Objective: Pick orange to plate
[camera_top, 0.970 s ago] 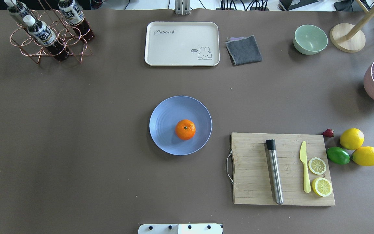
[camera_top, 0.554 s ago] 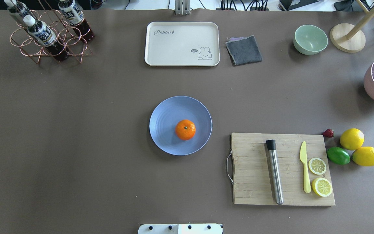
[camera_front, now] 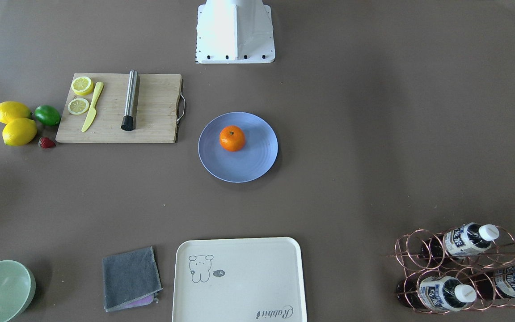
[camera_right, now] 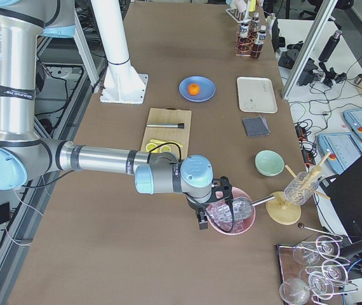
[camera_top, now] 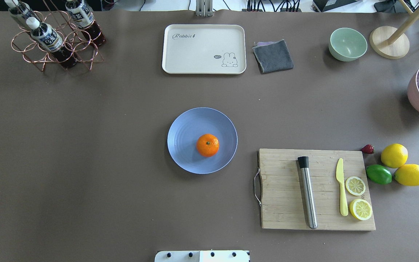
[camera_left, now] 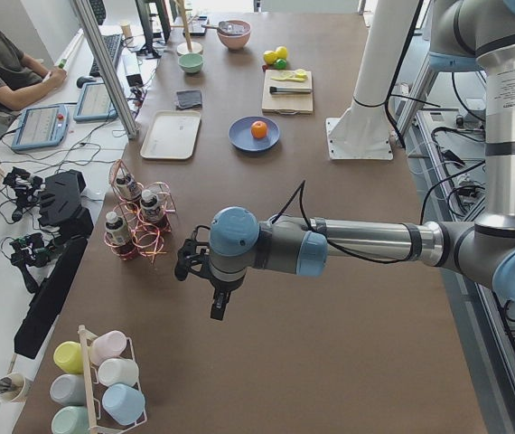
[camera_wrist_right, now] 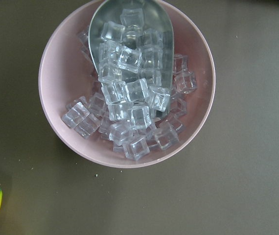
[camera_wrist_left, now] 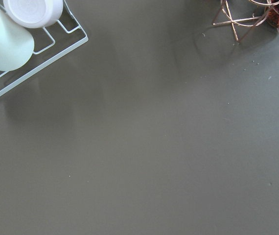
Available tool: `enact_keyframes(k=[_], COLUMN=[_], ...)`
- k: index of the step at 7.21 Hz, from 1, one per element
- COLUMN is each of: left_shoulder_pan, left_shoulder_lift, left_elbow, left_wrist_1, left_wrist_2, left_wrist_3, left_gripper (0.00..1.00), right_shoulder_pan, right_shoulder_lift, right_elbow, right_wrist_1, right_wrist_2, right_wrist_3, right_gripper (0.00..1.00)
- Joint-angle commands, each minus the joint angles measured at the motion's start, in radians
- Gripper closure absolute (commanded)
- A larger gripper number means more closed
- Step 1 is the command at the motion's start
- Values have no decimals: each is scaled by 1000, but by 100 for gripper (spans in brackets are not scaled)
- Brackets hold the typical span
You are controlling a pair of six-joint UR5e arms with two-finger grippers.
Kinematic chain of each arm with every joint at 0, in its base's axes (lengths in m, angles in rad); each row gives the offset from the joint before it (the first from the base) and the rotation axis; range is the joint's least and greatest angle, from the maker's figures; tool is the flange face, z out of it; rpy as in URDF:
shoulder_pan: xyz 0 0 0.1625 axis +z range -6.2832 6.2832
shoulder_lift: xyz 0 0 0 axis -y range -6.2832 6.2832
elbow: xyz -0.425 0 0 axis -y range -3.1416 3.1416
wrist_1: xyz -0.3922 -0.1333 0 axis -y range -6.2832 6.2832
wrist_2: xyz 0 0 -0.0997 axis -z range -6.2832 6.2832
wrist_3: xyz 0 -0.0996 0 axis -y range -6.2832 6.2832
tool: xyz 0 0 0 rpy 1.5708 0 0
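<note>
Now, orange (camera_top: pixel 207 145) on plate (camera_top: pixel 184 129), stem up

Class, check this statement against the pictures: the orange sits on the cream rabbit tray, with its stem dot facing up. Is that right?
Not quite. The orange sits on the blue plate, not on the cream rabbit tray, which has nothing on it. The overhead exterior view shows this plainly. The rest holds: its stem dot faces up.

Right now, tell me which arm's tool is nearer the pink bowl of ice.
Right. The right tool hangs close beside the pink bowl. The left tool is at the table's opposite end, by the bottle rack.
</note>
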Motion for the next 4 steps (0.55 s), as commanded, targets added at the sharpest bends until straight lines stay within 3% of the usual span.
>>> enact_keyframes(k=[1,4], left_shoulder_pan=[-3,-6], left_shoulder_lift=[13,26], left_elbow=[25,22], left_wrist_1=[-11,-8], left_wrist_2=[3,-1], left_wrist_3=[-4,-4], left_gripper=[2,2], right_shoulder_pan=[-49,-86], right_shoulder_lift=[38,87], right_elbow=[-16,-57], right_wrist_1=[-1,-1], right_wrist_2=[-2,-2], right_wrist_3=[21,45], right_gripper=[0,0])
